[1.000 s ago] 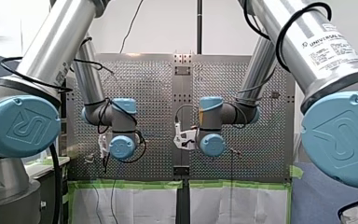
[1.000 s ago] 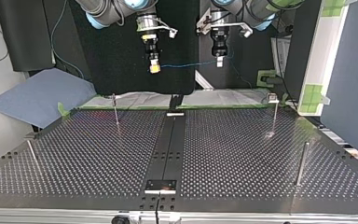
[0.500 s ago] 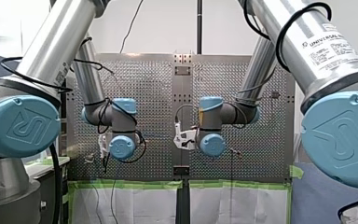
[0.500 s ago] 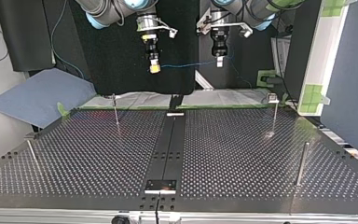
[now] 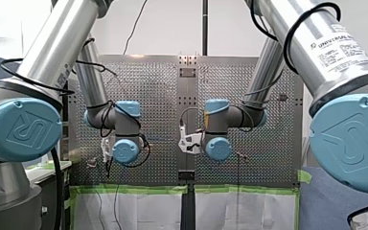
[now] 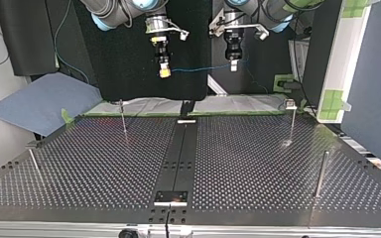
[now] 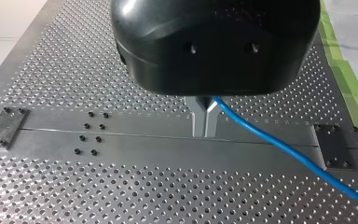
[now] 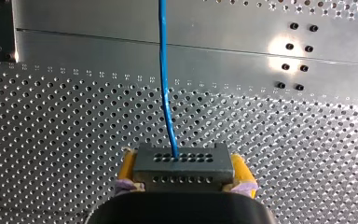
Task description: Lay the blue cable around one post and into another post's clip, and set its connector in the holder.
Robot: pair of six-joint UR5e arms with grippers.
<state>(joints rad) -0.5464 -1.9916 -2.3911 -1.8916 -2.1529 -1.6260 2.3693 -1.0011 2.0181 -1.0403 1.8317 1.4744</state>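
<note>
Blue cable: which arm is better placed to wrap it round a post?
Probably left: my left gripper is shut on the blue cable itself; my right gripper only grips its connector.

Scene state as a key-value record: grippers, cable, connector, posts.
left gripper: shut on blue cable, pinched between metal fingers
right gripper: shut on connector, a yellow pad on either side
cable run: hangs in the air from one gripper to the other, above the table
posts: four upright on the table, none touched by the cable
connector: held in the air, not in any holder; the cable leaves its holed face
routing: not yet begun
</note>
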